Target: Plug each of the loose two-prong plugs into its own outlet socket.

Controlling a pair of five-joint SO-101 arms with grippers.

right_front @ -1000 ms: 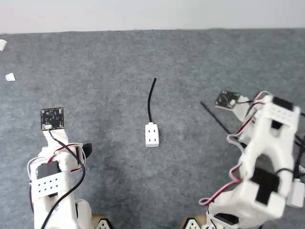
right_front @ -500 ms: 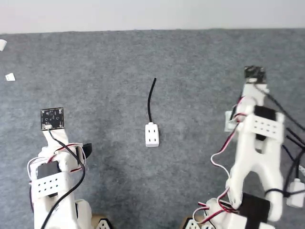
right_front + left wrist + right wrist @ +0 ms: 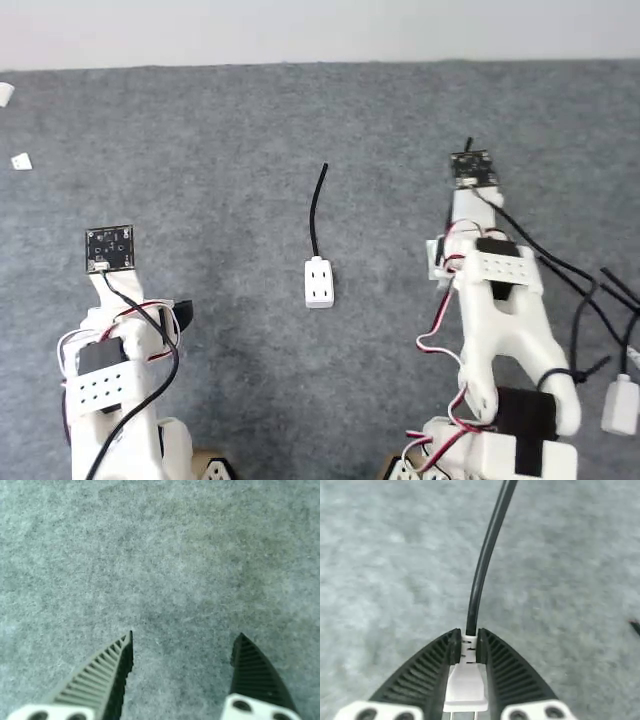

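Right hand (image 3: 468,633) is clamped on the white plug (image 3: 465,680), cord (image 3: 487,555) trailing out ahead of it; left hand (image 3: 182,640) sits spread apart. Outlet socket (image 3: 318,282) is well off, between both hands. Stiff cord might twist the plug mid-push.

This looks like a robotics lab or test bench rather than a home. The desk (image 3: 220,130) is covered edge to edge in grey felt-like matting and backs onto a plain pale wall (image 3: 300,30). Two white plastic arms (image 3: 505,320) stand on it, with red, black and white wires (image 3: 445,330) looping loose along their joints and bare camera boards (image 3: 109,248) at the wrists. A white outlet socket (image 3: 319,282) lies on the matting, its short black cord ending loose.
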